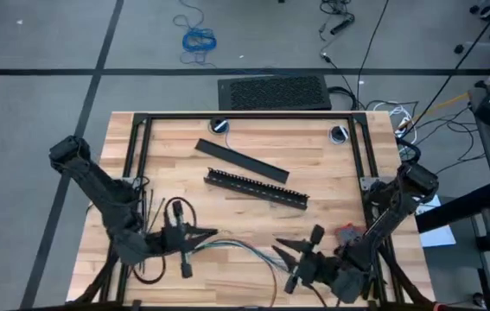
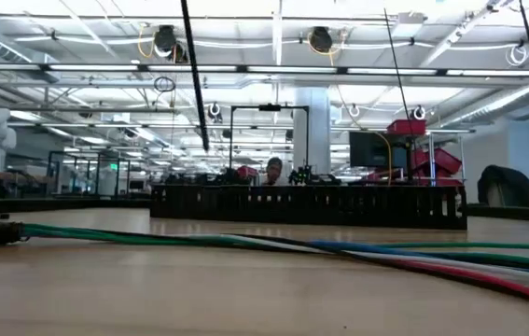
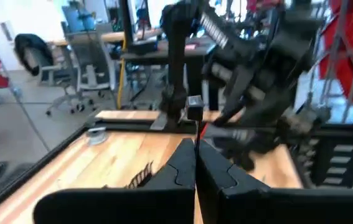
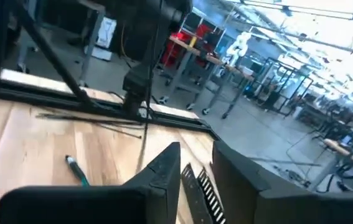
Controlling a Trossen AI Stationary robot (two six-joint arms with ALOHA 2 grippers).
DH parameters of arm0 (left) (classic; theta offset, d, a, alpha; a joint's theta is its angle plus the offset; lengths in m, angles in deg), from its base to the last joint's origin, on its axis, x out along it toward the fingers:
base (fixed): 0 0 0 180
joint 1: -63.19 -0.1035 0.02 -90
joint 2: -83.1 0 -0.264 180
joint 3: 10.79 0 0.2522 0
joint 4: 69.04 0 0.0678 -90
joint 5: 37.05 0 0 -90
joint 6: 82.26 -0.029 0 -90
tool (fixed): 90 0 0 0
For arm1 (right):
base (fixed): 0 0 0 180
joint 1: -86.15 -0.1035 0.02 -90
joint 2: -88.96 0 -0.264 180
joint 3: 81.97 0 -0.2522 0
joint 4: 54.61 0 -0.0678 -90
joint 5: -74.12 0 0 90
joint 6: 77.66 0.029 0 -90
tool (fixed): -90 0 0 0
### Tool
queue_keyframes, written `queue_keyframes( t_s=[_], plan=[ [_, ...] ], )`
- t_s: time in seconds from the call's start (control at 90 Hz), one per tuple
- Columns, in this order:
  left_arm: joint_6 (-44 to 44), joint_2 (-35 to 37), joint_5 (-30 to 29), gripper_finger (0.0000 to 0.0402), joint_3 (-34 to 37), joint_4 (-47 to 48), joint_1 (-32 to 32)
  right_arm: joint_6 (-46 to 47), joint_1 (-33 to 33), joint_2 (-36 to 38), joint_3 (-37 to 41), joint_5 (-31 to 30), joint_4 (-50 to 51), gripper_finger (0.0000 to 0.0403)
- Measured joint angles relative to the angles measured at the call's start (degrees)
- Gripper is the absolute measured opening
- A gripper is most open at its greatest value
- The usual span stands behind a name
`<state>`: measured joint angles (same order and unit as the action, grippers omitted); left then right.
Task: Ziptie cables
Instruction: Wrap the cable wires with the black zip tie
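Wooden table top inside a black frame, grey floor around, open workshop beyond.

Left gripper: low over the near-left part of the table, fingers pressed together, tip aimed toward the right arm. Contents between the fingers: cannot tell. Right gripper: near-right, fingers parted, nothing held, facing the left one.

Cables: flat on the wood between the two grippers, one end just beside the left gripper. Long axis along the near table edge, left to right. Gathered at the left end, fanning apart toward the right, with one strand looping off toward the near edge.

Zipties: on the wood close against the left arm, well apart from the right gripper. Slotted bar farther back, clear of both.

Likely faults:
- Strands slipping out of a partial grasp, given the loose fan.
- Thin flat zipties skidding under the fingertips instead of lifting.
- Contact between the arms if the right one reaches across for the zipties.
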<state>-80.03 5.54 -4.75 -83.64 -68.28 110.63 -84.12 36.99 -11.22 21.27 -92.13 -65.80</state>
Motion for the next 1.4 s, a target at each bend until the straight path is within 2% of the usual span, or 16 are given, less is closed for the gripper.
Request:
queue_keyframes(
  t_s=[0.067, 0.156, 0.267, 0.344, 0.511, 0.622, 0.756, 0.889, 0.989, 1.178, 1.289, 1.4],
  plan=[
    [5.48, 0.02, 2.45, 0.0, -0.05, 1.47, -0.48, 10.39, 0.84, -0.28, 0.02, 6.44, 6.65, 0.0084],
    [17.0, -1.03, 7.07, 0.0, 0.24, 7.43, -2.23, 21.5, 2.07, -0.28, 0.04, 13.94, 13.19, 0.0091],
    [29.86, -3.56, 9.91, 0.0, 1.05, 15.06, -3.98, 27.55, 2.74, -0.26, 0.04, 15.11, 18.38, 0.01],
    [33.26, -5.21, 11.78, 0.0, 1.05, 16.11, -4.89, 29.55, 3.34, -0.24, 0.04, 15.74, 19.14, 0.0103],
    [32.76, -7.8, 14.38, 0.0, 1.02, 17.14, -4.95, 29.82, 7.24, -2.18, -0.04, 24.37, 16.66, 0.0114],
    [31.95, -7.98, 14.13, 0.0, 1.02, 17.03, -1.77, 28.12, 10.19, -5.45, 0.0, 29.47, 14.49, 0.0133],
    [32.28, -7.97, 8.41, 0.0, 1.02, 17.69, 3.21, 23.26, 14.91, -9.14, 0.0, 36.89, 8.27, 0.0161],
    [40.64, -7.87, 2.97, 0.0, 1.0, 24.14, 6.3, 19.93, 20.76, -13.47, 0.0, 47.05, -1.52, 0.0186],
    [47.08, -7.87, 2.02, 0.0, 1.0, 29.22, 7.17, 19.91, 24.76, -16.73, -0.91, 54.52, -5.83, 0.0197],
    [58.3, -7.85, -0.02, 0.0, 1.0, 41.77, 8.11, 20.73, 29.19, -23.92, -9.6, 62.64, -2.16, 0.0203],
    [64.18, -7.85, -0.75, 0.0, 1.0, 46.94, 9.05, 19.03, 29.69, -28.37, -18.13, 64.45, 6.84, 0.0203],
    [64.99, -7.85, -1.47, 0.0, 1.0, 47.14, 10.15, 16.31, 30.24, -32.24, -25.97, 64.7, 16.14, 0.0203]
  ],
)
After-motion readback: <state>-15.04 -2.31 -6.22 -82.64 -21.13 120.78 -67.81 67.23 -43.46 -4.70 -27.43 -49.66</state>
